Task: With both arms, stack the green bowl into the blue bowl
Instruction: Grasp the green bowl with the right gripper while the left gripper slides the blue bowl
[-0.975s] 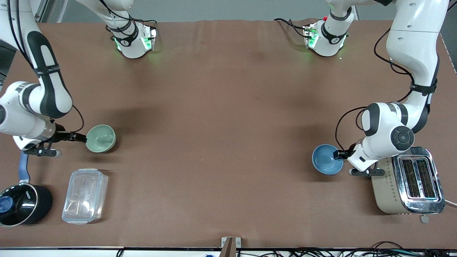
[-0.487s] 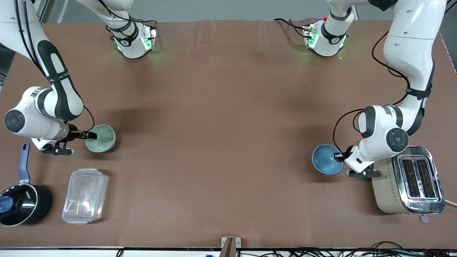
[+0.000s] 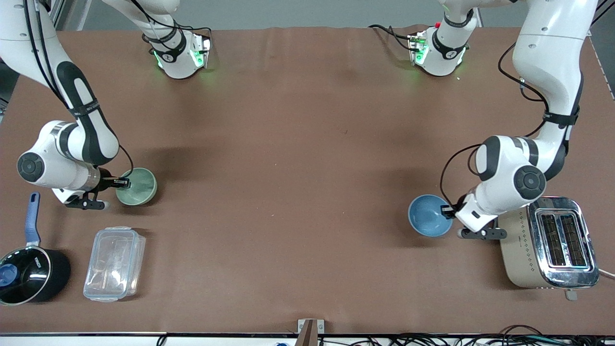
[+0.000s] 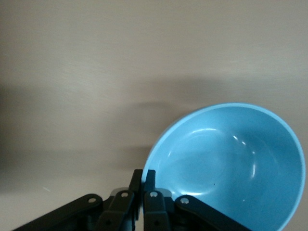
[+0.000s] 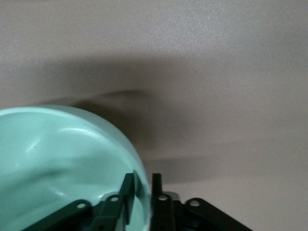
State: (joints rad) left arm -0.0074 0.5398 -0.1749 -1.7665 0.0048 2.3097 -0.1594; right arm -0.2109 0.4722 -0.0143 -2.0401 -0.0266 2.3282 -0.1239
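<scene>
The pale green bowl [image 3: 138, 186] is near the right arm's end of the table. My right gripper [image 3: 123, 182] is closing on its rim, one finger inside and one outside, as the right wrist view shows for the gripper [image 5: 143, 180] and the green bowl [image 5: 57, 159]. The sky-blue bowl [image 3: 427, 216] is near the left arm's end of the table. My left gripper [image 3: 447, 210] is shut on its rim, also seen in the left wrist view with the gripper [image 4: 144, 175] and the blue bowl [image 4: 231, 163]. The two bowls are far apart.
A silver and beige toaster [image 3: 547, 242] stands beside the blue bowl, at the left arm's end. A clear plastic container [image 3: 114, 263] and a black saucepan [image 3: 29, 276] with a blue handle lie nearer the front camera than the green bowl.
My left gripper has carried the blue bowl a little toward the table's middle. My right arm's wrist has shifted toward the green bowl, which has barely moved.
</scene>
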